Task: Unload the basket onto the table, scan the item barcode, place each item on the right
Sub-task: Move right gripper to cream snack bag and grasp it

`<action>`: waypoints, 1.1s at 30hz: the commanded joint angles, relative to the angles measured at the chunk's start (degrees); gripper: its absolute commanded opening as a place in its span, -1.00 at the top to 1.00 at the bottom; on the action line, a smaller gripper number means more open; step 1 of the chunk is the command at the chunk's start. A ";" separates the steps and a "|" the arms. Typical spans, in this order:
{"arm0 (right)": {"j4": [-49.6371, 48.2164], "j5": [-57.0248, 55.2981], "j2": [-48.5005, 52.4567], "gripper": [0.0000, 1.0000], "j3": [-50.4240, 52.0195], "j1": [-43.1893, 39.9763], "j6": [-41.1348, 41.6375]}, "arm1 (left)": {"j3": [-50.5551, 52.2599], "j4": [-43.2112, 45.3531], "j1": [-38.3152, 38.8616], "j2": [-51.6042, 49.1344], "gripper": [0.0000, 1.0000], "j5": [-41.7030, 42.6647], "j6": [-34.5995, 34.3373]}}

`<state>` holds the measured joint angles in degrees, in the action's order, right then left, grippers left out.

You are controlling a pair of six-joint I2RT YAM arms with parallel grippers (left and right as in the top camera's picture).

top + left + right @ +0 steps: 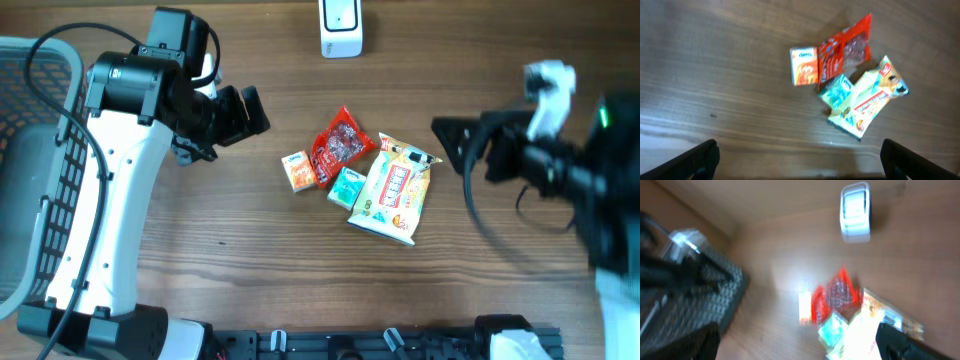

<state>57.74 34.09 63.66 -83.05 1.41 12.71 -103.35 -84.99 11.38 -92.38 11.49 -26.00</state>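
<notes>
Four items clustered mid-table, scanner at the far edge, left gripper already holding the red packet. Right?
Wrong on one point: the left gripper is open and empty, off to the left of the cluster. The red packet lies among the other items, untouched. The overhead view shows this. The rest stands, including the scanner at the far edge.

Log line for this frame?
left fingers open, empty | right fingers open, empty | red snack bag, orange carton, teal packet, pale pouch clustered, untouched | white plastic scanner at far edge
</notes>
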 commanded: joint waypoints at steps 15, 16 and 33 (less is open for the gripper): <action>1.64 -31.58 50.64 -1.00 2.14 13.62 20.39 | 0.02 0.57 0.20 0.00 -1.00 0.48 0.09; 3.23 -33.46 48.48 -0.99 1.42 13.62 20.24 | 0.02 0.57 0.20 0.00 -1.00 0.48 0.09; -4.02 -34.25 22.27 0.91 14.36 13.64 22.36 | 0.02 0.57 0.20 0.00 -1.00 0.48 0.09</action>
<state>57.95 -0.05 85.23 -74.87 15.18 31.75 -103.35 -84.47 11.38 -92.38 11.49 -26.00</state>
